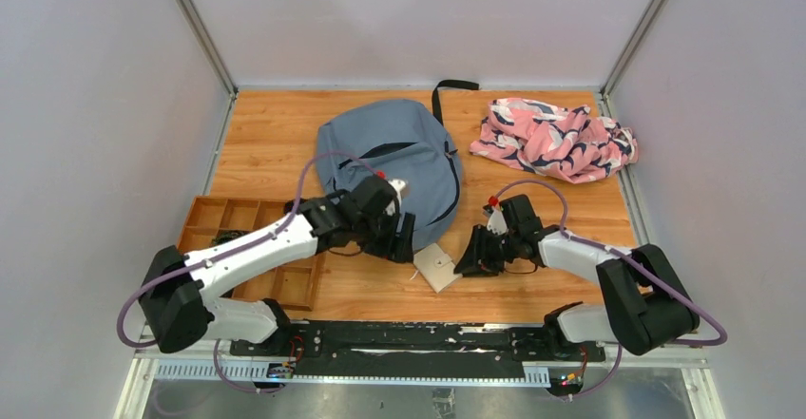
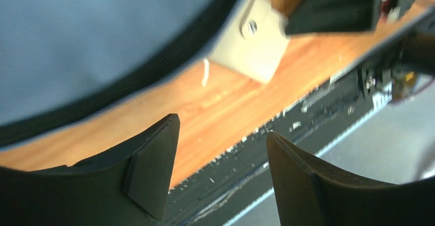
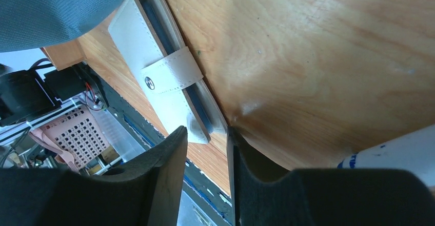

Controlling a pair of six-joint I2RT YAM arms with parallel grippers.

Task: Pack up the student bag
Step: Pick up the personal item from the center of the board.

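Looking soft and limp, the bag (image 1: 404,124) likely wanted pinching at its zipper (image 1: 384,150); left gripper (image 2: 221,128) gaped empty, right gripper's (image 3: 206,131) hold on wallet (image 3: 149,57) unclear.

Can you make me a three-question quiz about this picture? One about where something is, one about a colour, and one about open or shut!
1. Where is the pink patterned cloth?
A) inside a box
B) on the table, right of the student bag
C) on the floor

2. What colour is the student bag?
A) red
B) grey-blue
C) yellow

3. How is the left end effector?
A) open, holding nothing
B) shut on a pen
C) shut on a ball

Answers: 1 B, it lies beside the bag. 2 B, its fabric is grey-blue. 3 A, its fingers stand wide apart.
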